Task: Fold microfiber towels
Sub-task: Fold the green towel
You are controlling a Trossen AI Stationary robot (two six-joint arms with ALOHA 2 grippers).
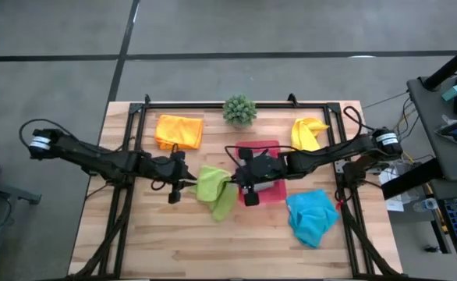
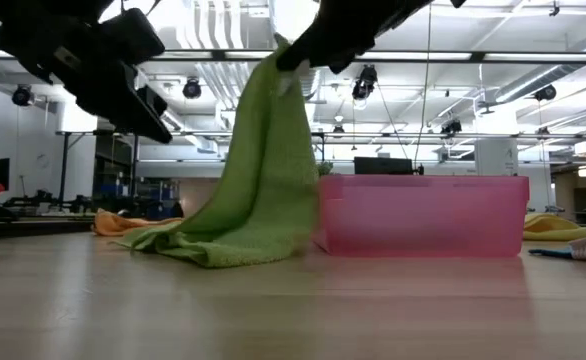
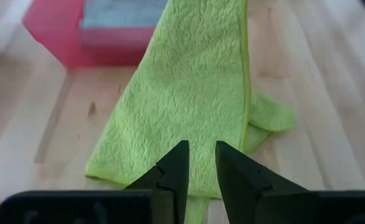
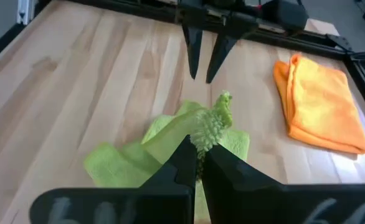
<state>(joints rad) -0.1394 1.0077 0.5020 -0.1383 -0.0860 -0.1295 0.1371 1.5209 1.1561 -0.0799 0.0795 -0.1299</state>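
Clearly the fold of the green towel (image 1: 215,190) is under way. The right claw (image 4: 198,152) is clamped on one corner and holds it high, so the cloth hangs in a tent, its lower edge trailing on the bench (image 1: 135,242) just beside the pink tray (image 2: 423,215). The left claw (image 3: 200,163) hovers above the towel's spread part with a narrow gap between its fingers and nothing in them.

Next, I judge, the left claw must take a second corner or pin the trailing edge, so the raised corner can be carried across and laid flat; a one-corner hold will let the cloth twist.

Counted: four towels on the bench, one each green, orange (image 1: 179,131), yellow (image 1: 306,133) and blue (image 1: 312,217). A grey cloth seems to lie in the tray. One tray, one plant (image 1: 239,110), two arms.
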